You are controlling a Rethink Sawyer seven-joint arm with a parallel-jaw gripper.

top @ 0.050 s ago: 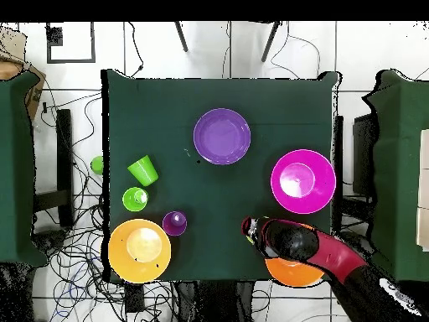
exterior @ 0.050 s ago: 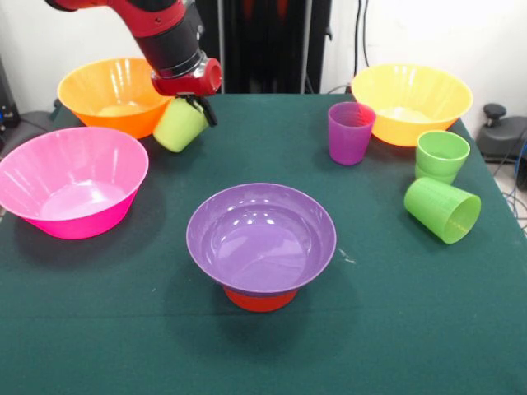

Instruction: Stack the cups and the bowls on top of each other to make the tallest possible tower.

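My gripper [exterior @ 0.050 s ago: 196, 109] is shut on the rim of a yellow-green cup [exterior @ 0.050 s ago: 177, 127], which hangs tilted just above the table beside the left orange-yellow bowl [exterior @ 0.050 s ago: 111, 90]. In the overhead view the gripper [top @ 0.050 s ago: 250, 228] shows but the arm hides that cup. The tower is a purple bowl [exterior @ 0.050 s ago: 261, 234] [top @ 0.050 s ago: 222, 136] resting on a small red base. A pink bowl [exterior @ 0.050 s ago: 72, 179] [top @ 0.050 s ago: 302, 181] stands at the left. A purple cup [exterior @ 0.050 s ago: 350, 132] and two green cups, one upright [exterior @ 0.050 s ago: 442, 155] and one on its side [exterior @ 0.050 s ago: 443, 209], are at the right.
A second orange-yellow bowl [exterior @ 0.050 s ago: 412, 100] [top @ 0.050 s ago: 139, 250] stands at the far right corner behind the cups. In the overhead view a small green thing [top @ 0.050 s ago: 97, 164] lies just past the table's left edge. Cables cover the floor around the table [top @ 0.050 s ago: 167, 109].
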